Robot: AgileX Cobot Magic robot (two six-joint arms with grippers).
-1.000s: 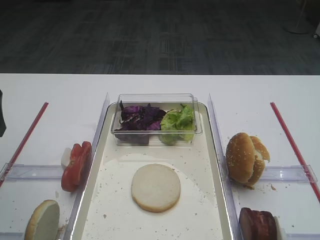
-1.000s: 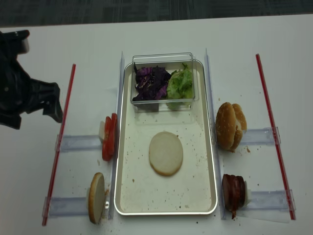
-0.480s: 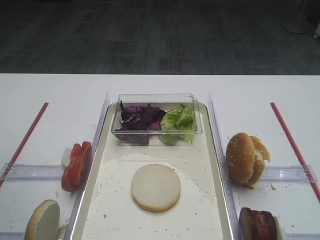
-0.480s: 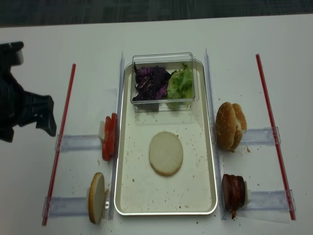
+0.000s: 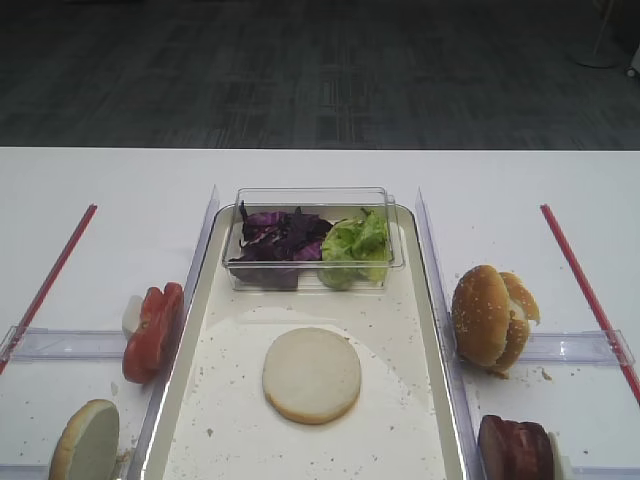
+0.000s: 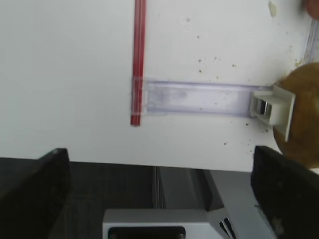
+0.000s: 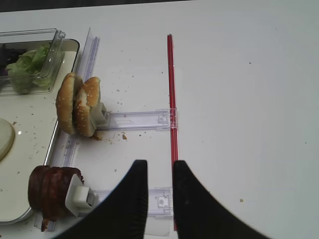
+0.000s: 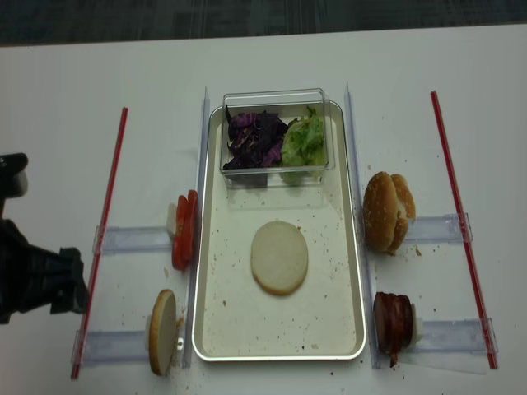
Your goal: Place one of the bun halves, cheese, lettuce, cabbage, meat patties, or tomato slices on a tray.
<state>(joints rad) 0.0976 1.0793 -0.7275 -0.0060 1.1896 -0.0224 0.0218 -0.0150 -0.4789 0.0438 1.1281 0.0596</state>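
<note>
fingers of the left gripper (image 6: 159,189) are seen at the far edges of the left wrist view, spread wide apart with nothing between them; the gripper is held over the near left edge of the white table (image 8: 66,148), beside a red strip (image 6: 139,59) and a clear plastic rail (image 6: 194,98). in the realsense high view this arm (image 8: 33,276) is seen as a dark mass at the left border, well apart from the tray (image 8: 354,247). the right gripper (image 7: 158,172) is shown with its two dark fingers nearly together and a narrow gap left between them; nothing is held, though whether the jaws are fully closed cannot be told. it is held above the table near the right red strip (image 7: 172,99).

one of the bun halves (image 8: 279,257) is laid cut face up on the tray, near its middle. a second bun half (image 8: 162,332) is stood on edge just outside the tray's near left corner. the tomato slices (image 8: 183,230) are stacked on edge beside the tray's left rim. the meat patties (image 8: 394,322) are stacked on edge to the right of the tray, with sesame buns (image 8: 387,211) set behind them. a clear tub (image 8: 276,99) is rested at the far end of the tray, and the cabbage (image 8: 254,140) and the lettuce (image 8: 304,140) are held in it side by side.
</note>
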